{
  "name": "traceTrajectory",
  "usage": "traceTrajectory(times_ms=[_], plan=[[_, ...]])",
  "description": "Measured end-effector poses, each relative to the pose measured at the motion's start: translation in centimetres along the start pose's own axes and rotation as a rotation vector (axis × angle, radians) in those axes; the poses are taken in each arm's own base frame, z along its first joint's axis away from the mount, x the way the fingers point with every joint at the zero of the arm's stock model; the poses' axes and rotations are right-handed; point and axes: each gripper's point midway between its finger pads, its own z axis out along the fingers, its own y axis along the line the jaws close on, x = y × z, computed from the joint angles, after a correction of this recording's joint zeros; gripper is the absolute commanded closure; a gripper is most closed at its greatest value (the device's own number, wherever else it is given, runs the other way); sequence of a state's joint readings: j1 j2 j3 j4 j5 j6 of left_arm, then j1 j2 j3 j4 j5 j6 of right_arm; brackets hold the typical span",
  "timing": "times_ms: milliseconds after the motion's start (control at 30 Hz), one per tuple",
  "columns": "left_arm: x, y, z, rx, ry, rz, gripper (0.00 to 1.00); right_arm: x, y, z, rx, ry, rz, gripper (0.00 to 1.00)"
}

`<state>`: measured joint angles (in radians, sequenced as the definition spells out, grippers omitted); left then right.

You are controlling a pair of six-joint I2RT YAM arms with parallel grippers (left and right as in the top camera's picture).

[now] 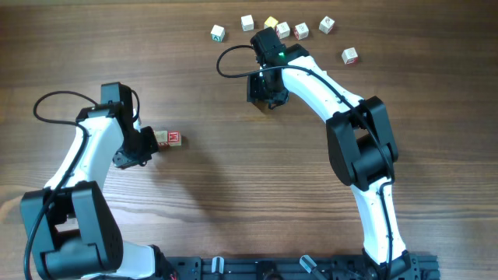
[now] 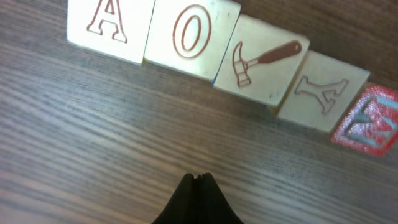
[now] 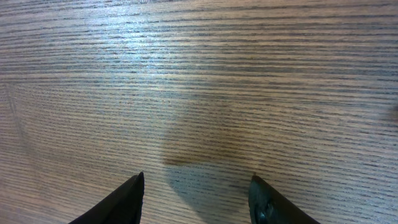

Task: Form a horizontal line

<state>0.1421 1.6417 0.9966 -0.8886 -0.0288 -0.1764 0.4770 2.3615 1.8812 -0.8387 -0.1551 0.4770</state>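
Observation:
The horizontal line (image 2: pixel 255 59) is a row of several pale letter cubes set edge to edge across the top of the left wrist view: A, O, a hammer picture, Y, then a red M cube (image 2: pixel 367 118) at the right end. The row slants slightly down to the right. My left gripper (image 2: pixel 198 177) is shut and empty, just short of the row. From overhead only the row's right end (image 1: pixel 168 139) shows beside the left gripper (image 1: pixel 152 146). My right gripper (image 3: pixel 196 180) is open over bare wood, and overhead the right gripper (image 1: pixel 268 97) is at upper centre.
Several loose letter cubes lie along the far edge, among them one at the left (image 1: pixel 218 33), one in the middle (image 1: pixel 283 29) and one further right (image 1: pixel 350 55). The right arm (image 1: pixel 358 140) reaches diagonally across the right half of the wooden table (image 1: pixel 233 194).

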Motion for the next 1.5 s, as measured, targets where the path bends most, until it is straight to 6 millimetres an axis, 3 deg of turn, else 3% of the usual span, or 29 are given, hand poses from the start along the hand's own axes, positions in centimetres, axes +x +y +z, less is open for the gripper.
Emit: traceTrajectory(times_ms=[133,533,833,1133,1500], plan=[[0.5,0.1,0.6,-0.002,0.009,0.0,0.96,-0.2,0.0,0.0,0.002,-0.006,0.0,0.44],[-1.1,-0.3,0.6,0.014,-0.057,-0.002,0.96,-0.2,0.0,0.0,0.003,-0.01,0.015,0.44],[-0.9,-1.6,0.7,0.087,-0.048,0.058,0.96,-0.3,0.0,0.0,0.002,-0.011,0.015,0.43],[0.4,-1.4,2.5,0.088,-0.04,0.095,0.96,-0.3,0.0,0.0,0.002,-0.011,0.015,0.43],[-0.8,-1.6,2.4,0.095,-0.09,0.098,0.96,-0.3,0.0,0.0,0.001,-0.011,0.015,0.43]])
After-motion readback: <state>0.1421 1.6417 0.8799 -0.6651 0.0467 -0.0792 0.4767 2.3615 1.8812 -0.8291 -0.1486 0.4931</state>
